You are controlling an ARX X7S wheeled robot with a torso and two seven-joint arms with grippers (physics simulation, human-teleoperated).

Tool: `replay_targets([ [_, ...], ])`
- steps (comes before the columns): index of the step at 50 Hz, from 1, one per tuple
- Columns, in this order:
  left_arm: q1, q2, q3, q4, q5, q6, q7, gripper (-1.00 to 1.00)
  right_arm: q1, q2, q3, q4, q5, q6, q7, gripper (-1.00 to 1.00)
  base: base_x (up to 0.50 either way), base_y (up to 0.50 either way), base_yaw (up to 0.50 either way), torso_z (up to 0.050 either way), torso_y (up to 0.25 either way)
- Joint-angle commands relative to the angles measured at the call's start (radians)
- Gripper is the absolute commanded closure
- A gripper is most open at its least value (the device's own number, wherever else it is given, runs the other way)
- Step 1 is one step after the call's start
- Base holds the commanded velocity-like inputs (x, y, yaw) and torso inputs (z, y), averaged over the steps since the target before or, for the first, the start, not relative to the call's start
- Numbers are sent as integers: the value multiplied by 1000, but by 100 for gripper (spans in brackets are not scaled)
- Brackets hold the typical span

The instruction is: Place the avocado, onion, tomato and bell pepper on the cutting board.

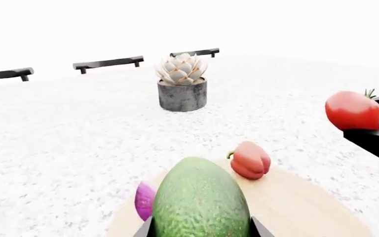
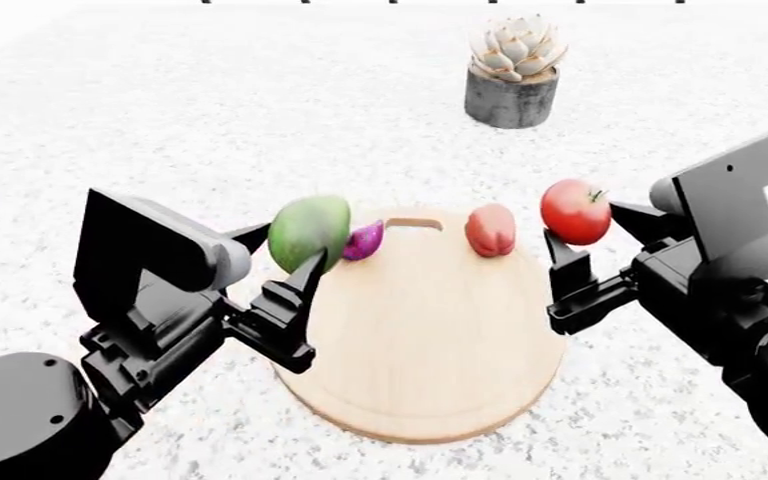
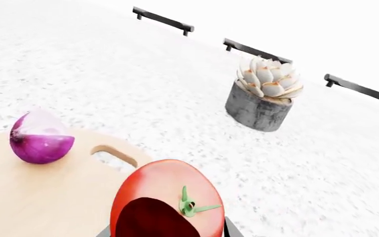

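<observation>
Green fills your left gripper: its jaws are closed on the avocado, which hangs over the left rim of the cutting board, just beside the onion. Your right gripper likewise clamps the tomato, held above the board's right edge, a little outside it. Both fruits look raised off the wood, so you appear to be in the carry-and-place step for the last two items. The onion and the bell pepper already lie on the board's far side, either side of the slot-shaped handle hole. Next, bring each arm inward toward the bare near half of the board, lower until the fruit rests on the wood, then open. Set the round tomato down gently, since it may roll. A potted succulent stands well beyond the board, clear of your path.
</observation>
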Motion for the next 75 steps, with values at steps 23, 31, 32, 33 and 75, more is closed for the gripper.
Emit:
replay_targets([
  [23, -4, 38, 88, -96, 22, -43, 94, 100, 99, -103, -109, 47, -98, 106, -114, 100, 0, 0, 0, 0, 0],
  [31, -30, 50, 112, -124, 19, -75, 92, 100, 93, -119, -127, 71, -121, 101, -131, 100, 0, 0, 0, 0, 1],
  [32, -30, 49, 115, -124, 16, -80, 90, 100, 92, -123, -132, 74, -127, 102, -133, 100, 0, 0, 0, 0, 0],
  [33, -32, 49, 116, -123, 15, -82, 91, 100, 92, -125, -135, 75, -129, 103, -136, 100, 0, 0, 0, 0, 0],
  [75, -40, 75, 161, -199, 25, -96, 145, 100, 69, -199, -225, 145, -161, 142, -163, 100, 0, 0, 0, 0, 0],
])
